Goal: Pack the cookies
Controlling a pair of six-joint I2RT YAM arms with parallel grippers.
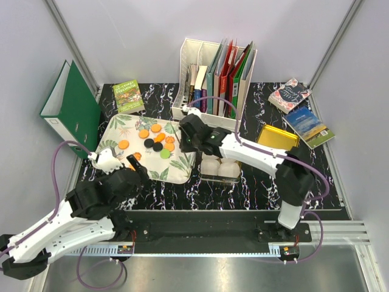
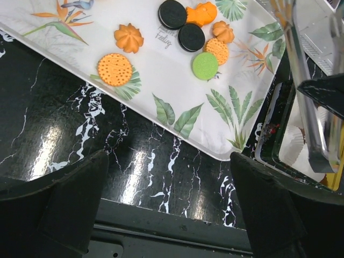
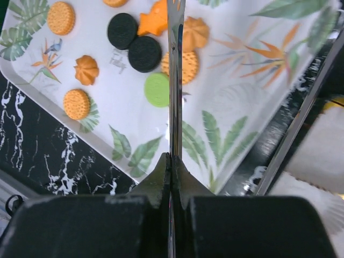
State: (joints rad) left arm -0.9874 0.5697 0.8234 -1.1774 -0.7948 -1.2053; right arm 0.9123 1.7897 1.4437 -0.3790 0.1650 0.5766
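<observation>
The cookies (image 1: 157, 139) lie loose on a leaf-patterned tray (image 1: 182, 167): several orange ones, two black (image 3: 122, 30) and one green (image 3: 157, 89). My right gripper (image 3: 172, 161) is shut on thin metal tongs (image 3: 175, 80), whose closed blades reach out over the tray, passing just right of the green cookie. In the top view that gripper (image 1: 188, 137) hovers at the tray's right side. My left gripper (image 2: 169, 161) stands open and empty above the black tabletop just off the tray's near edge (image 2: 177, 123), with the green cookie (image 2: 205, 65) well ahead of it.
A clear box with white pleated paper cups (image 1: 220, 167) sits right of the tray, with a gold lid (image 1: 278, 137) beyond it. At the back stand a white file holder (image 1: 213, 79), a green binder (image 1: 73, 109) and a few books (image 1: 301, 106).
</observation>
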